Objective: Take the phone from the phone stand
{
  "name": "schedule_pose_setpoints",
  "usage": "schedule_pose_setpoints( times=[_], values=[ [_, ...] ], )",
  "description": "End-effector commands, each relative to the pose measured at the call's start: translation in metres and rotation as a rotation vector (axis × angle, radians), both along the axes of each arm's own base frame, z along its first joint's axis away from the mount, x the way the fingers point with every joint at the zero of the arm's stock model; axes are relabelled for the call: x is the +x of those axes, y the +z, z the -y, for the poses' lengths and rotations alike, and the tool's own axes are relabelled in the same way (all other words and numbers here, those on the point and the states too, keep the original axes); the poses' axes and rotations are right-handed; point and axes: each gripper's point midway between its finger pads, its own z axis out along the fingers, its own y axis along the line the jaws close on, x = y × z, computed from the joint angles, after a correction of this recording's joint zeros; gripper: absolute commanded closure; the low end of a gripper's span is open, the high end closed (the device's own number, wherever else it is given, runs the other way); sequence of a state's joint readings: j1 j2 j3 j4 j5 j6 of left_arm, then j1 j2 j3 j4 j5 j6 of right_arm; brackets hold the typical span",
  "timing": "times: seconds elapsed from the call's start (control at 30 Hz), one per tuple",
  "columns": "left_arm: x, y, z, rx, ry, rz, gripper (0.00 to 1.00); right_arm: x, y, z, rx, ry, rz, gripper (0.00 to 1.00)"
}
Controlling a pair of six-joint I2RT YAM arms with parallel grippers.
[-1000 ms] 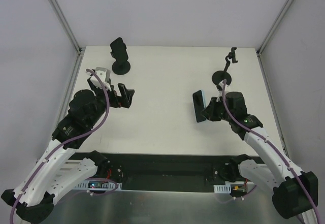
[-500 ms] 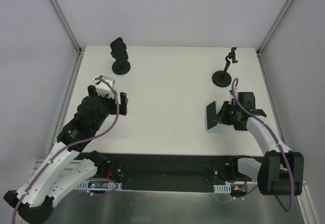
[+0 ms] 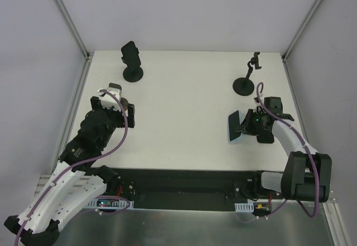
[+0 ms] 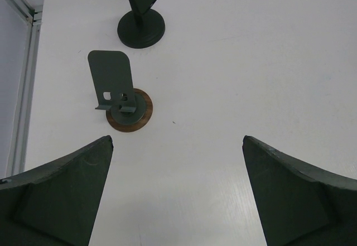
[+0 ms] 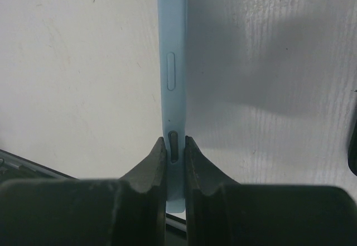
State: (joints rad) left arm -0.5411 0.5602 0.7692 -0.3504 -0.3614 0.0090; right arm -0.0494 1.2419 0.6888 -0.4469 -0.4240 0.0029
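My right gripper [image 3: 249,125] is shut on a phone in a light blue case [image 3: 234,126] and holds it on edge low over the table, right of centre. In the right wrist view the phone's blue edge [image 5: 174,62] runs upward from between my closed fingers [image 5: 155,165]. An empty black stand with a round base [image 3: 244,85] and a clamp on top stands behind it. My left gripper [image 3: 114,109] is open and empty; in the left wrist view [image 4: 177,140] it hangs over bare table, just short of a small empty stand with a brown base [image 4: 129,112].
A black stand [image 3: 133,73] at the back left carries a dark phone-like slab [image 3: 130,52]; it also shows in the left wrist view [image 4: 141,28]. Metal frame rails run along the table's left [image 3: 78,98] and right [image 3: 298,106] edges. Grey walls enclose the table.
My right gripper has carried the phone to the right and toward the near edge, turning it. My left arm has drawn back toward the near left.
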Motion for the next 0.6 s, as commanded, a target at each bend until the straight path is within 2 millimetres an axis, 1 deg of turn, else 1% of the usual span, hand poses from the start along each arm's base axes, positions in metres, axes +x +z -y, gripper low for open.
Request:
schedule_pose_setpoints(
  times=[0.0,0.07,0.17,0.2,0.23,0.37,0.4,0.57],
  values=[
    [-0.001,0.0013,-0.0058,0.007,0.014,0.022,0.01,-0.0008,-0.0055,0.0159,-0.076,-0.017,-0.04,0.96],
    [-0.002,0.002,-0.0074,0.004,0.018,0.029,0.01,-0.0039,-0.0081,0.0191,-0.097,-0.023,-0.055,0.95],
    [-0.0028,0.0033,-0.0091,0.001,0.023,0.035,0.01,-0.0065,-0.01,0.0225,-0.115,-0.028,-0.064,0.87],
    [-0.0028,0.0033,-0.0088,-0.001,0.022,0.034,0.01,-0.0073,-0.0107,0.0232,-0.119,-0.03,-0.067,0.82],
    [-0.0029,0.0032,-0.0081,-0.004,0.018,0.033,0.01,-0.0073,-0.011,0.0236,-0.124,-0.029,-0.067,0.79],
    [-0.0045,0.001,-0.006,-0.017,0.004,0.03,0.01,-0.0054,-0.0115,0.0258,-0.133,-0.037,-0.064,0.73],
    [-0.0044,-0.0004,-0.006,-0.018,0.004,0.027,0.01,-0.0055,-0.0117,0.0252,-0.131,-0.036,-0.067,0.7],
    [-0.005,0.0006,-0.0079,-0.022,0.011,0.032,0.01,-0.0051,-0.0145,0.025,-0.127,-0.037,-0.074,0.67]
  ],
)
